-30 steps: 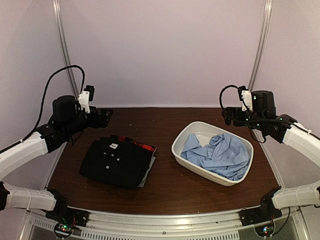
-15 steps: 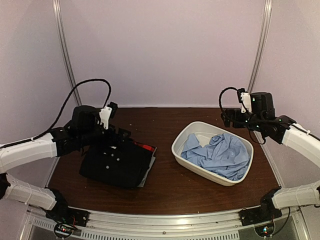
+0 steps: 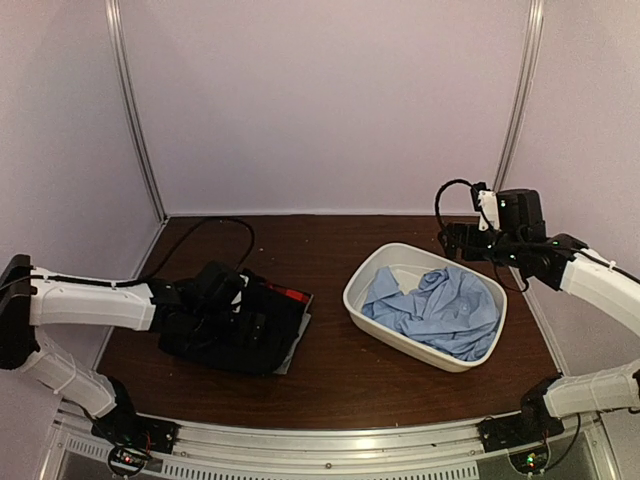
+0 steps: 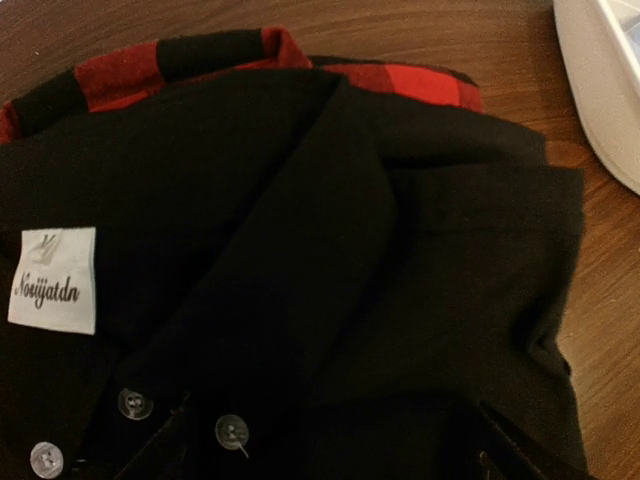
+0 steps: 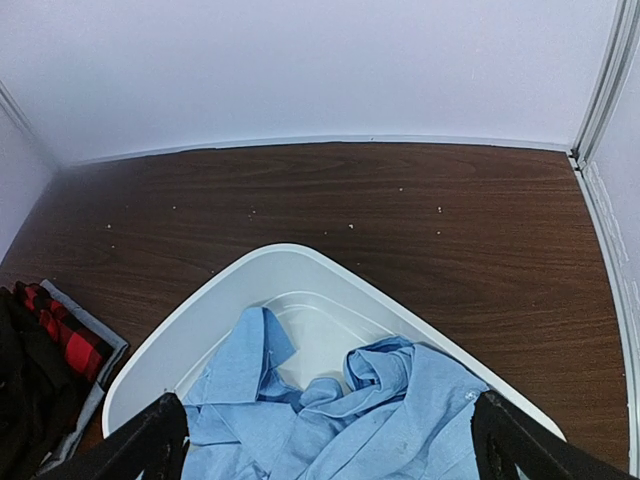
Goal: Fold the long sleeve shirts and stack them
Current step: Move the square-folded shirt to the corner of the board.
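Down low on the left side, the left hand (image 4: 335,455) hung right over the black shirt (image 4: 300,250), spread wide and gripping nothing. That shirt sat folded on the counter (image 3: 330,240), white label (image 4: 52,280) and small buttons (image 4: 134,403) facing up, with a red plaid piece (image 4: 230,60) poking out under its far edge. Over on the right, the right hand (image 5: 335,450) hovered wide too, empty, above the far end of the white tub (image 5: 300,255), where the light blue shirt (image 5: 340,400) lay crumpled.
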You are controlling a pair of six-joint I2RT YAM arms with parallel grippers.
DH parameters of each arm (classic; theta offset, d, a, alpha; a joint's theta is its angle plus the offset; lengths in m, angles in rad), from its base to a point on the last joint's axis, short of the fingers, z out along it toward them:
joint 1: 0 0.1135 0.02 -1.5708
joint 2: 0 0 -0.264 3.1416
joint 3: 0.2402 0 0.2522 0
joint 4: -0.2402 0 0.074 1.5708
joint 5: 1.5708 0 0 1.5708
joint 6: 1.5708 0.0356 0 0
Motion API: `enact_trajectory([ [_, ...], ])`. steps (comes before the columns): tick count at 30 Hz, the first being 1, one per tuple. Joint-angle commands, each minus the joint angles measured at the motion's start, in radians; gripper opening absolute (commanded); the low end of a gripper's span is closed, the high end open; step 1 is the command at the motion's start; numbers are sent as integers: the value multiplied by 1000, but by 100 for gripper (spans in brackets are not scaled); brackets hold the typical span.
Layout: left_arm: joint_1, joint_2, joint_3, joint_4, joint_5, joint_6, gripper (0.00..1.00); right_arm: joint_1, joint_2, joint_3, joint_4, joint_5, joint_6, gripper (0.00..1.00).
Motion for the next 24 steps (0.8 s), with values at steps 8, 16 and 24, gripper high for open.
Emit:
enact_trajectory([
  [8,228,183,-7,108,-28,58,90,8,13,-1,19,-6,-2,100],
  [16,489,183,23,129,-44,170,90,8,47,16,40,-35,-19,100],
  [24,564,85,97,116,-20,204,96,9,69,34,36,-86,-21,100],
])
